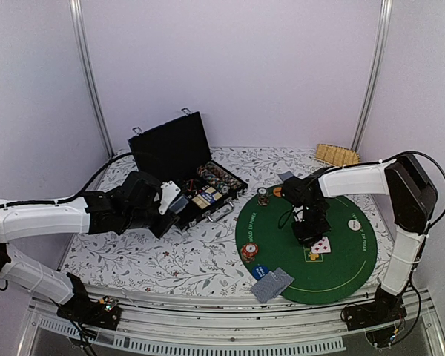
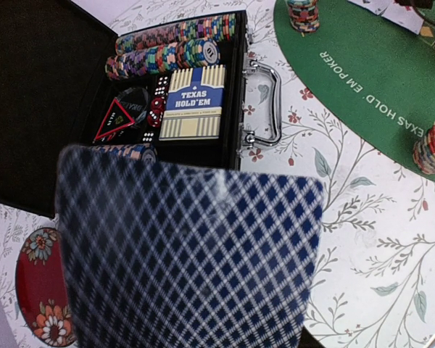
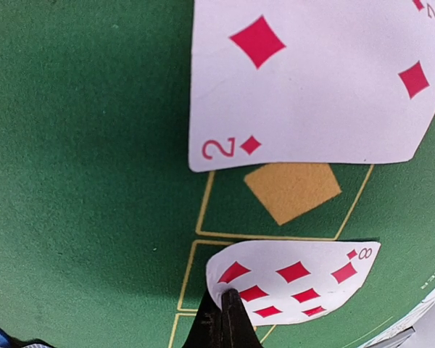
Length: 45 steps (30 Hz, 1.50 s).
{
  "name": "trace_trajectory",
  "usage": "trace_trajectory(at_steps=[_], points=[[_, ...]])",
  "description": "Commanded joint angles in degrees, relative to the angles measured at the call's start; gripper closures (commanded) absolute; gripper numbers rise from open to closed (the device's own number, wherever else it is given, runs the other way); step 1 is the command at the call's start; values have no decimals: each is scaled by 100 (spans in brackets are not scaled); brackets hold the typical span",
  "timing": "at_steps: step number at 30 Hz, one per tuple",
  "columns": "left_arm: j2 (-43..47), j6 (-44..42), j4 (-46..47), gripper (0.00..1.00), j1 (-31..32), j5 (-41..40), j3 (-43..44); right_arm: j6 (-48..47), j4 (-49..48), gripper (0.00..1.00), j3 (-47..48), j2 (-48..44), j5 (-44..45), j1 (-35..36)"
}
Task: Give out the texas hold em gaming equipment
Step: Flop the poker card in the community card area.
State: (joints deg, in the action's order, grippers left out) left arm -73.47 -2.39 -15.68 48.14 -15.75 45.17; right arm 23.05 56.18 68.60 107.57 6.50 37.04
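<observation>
In the left wrist view a blue diamond-patterned card back (image 2: 188,254) fills the lower frame and hides my left fingers. From above, my left gripper (image 1: 169,200) holds the playing cards just in front of the open case. My right gripper (image 3: 228,301) is shut on a corner of the eight of diamonds (image 3: 304,279), bent up off the green mat (image 3: 80,145). The two of diamonds (image 3: 312,80) lies face up just beyond it. From above, my right gripper (image 1: 309,231) hangs over the mat's middle beside the face-up cards (image 1: 322,245). Face-down cards (image 1: 273,284) lie at the mat's near edge.
The black hinged case (image 1: 179,148) stands open with rows of chips (image 2: 174,43), a Texas Hold'em box (image 2: 194,101) and dice. Chip stacks (image 1: 250,252) (image 1: 262,199) and a white button (image 1: 353,225) sit on the mat. A red dish (image 2: 36,290) lies left of the case.
</observation>
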Motion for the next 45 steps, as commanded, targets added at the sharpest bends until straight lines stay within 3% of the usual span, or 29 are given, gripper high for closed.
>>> trace_trajectory(at_steps=[1,26,34,42,45], points=[[28,-58,142,62,55,-6,45,-112,-584,98,169,237,-44,-38],[41,-51,125,62,58,-16,35,-134,-766,96,246,273,74,-237],[73,-42,121,62,69,-25,36,-142,-748,72,241,267,0,-229],[66,-44,117,62,68,-19,36,-376,-849,56,265,-210,-908,-221],[66,-42,104,62,76,-26,36,-408,-775,45,365,-508,-1000,-222]])
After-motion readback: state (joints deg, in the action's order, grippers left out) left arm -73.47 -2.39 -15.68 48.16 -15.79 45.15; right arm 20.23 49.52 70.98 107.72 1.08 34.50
